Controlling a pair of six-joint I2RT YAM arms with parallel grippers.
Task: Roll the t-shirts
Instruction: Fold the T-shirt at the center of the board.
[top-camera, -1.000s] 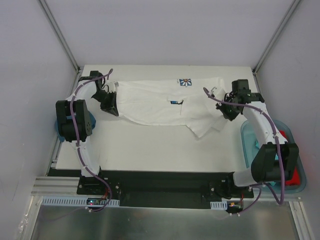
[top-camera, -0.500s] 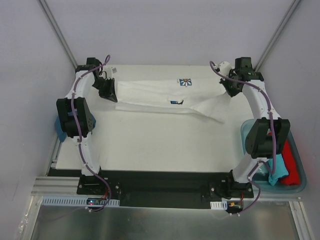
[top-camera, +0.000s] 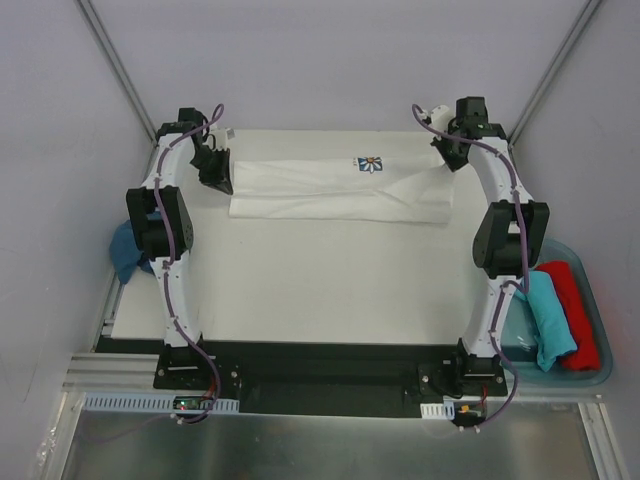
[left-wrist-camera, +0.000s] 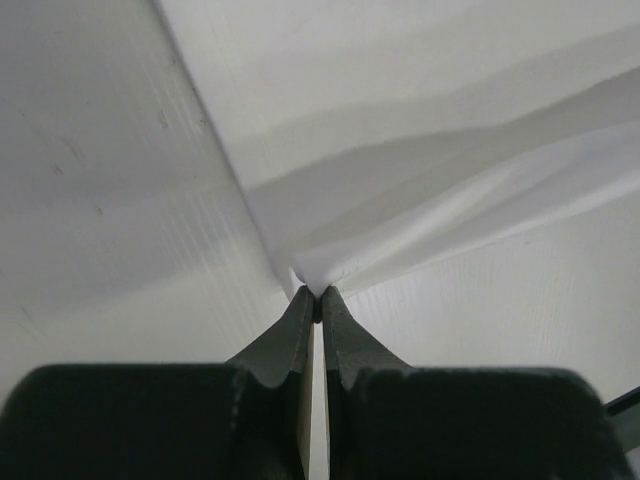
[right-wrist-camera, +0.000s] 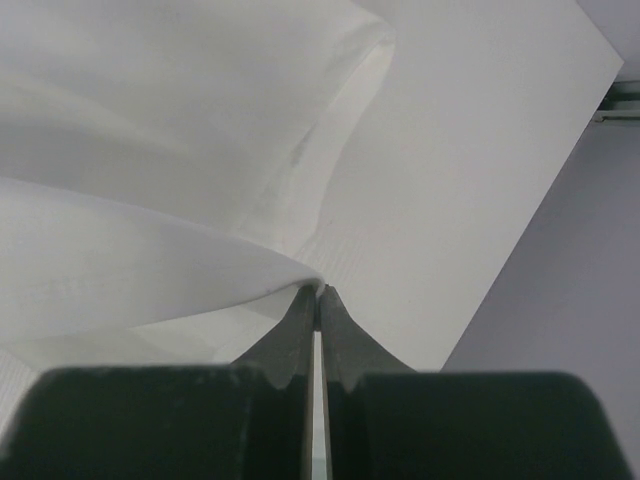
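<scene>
Folded white t-shirt (top-camera: 340, 192), long axis left-right, near table (top-camera: 330, 290) far edge; left gripper (top-camera: 216, 178), right gripper (top-camera: 450, 160) each clamped on one end; broad table surface nearward.

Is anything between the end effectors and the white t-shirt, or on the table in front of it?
Nothing visible. The left end effector and right end effector are each shut on the white t-shirt, and the table nearer the arms is bare.
</scene>
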